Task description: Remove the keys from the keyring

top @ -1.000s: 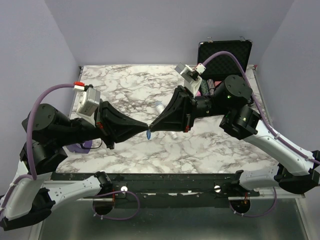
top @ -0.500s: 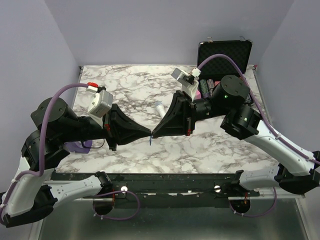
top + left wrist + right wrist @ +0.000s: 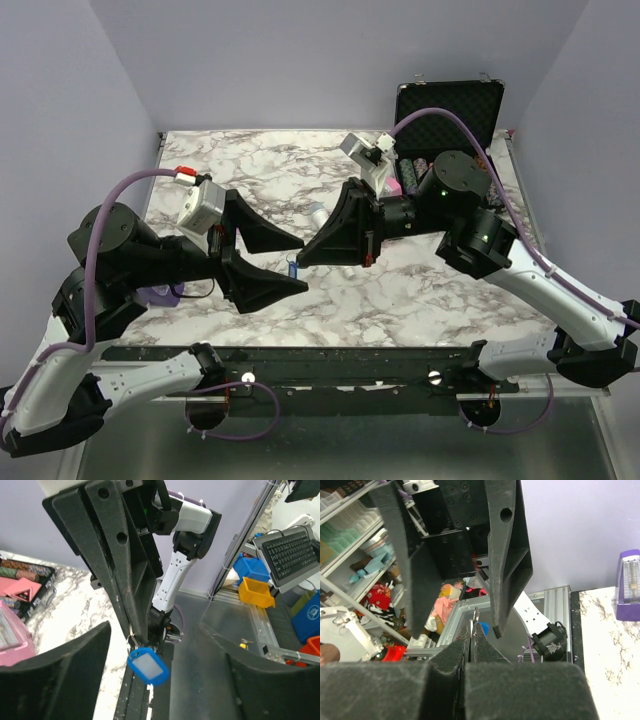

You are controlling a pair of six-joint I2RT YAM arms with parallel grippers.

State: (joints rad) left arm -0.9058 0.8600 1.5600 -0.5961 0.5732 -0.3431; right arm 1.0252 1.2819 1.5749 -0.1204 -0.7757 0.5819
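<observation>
My right gripper (image 3: 300, 261) is shut on the keyring (image 3: 133, 641), a thin silver wire ring pinched at its fingertips above the table's front middle. In the right wrist view the keyring (image 3: 476, 618) stands edge-on out of the closed right gripper (image 3: 472, 641). The key (image 3: 148, 665), a small piece with a bright blue plastic head, hangs from the ring below those tips. It shows as a blue speck, the key (image 3: 293, 268), from above. My left gripper (image 3: 296, 263) is open, one finger on each side of the key and touching nothing. The left gripper (image 3: 155, 630) holds nothing.
A white microphone (image 3: 318, 213) lies on the marble table (image 3: 250, 160) behind the grippers. An open black case (image 3: 448, 105) with chips stands at the back right. A purple object (image 3: 160, 293) sits at the left edge near the left arm.
My left gripper was shut tip to tip against the right gripper; it has opened wide and let go. The right gripper stays shut with the ring and key hanging from it.
</observation>
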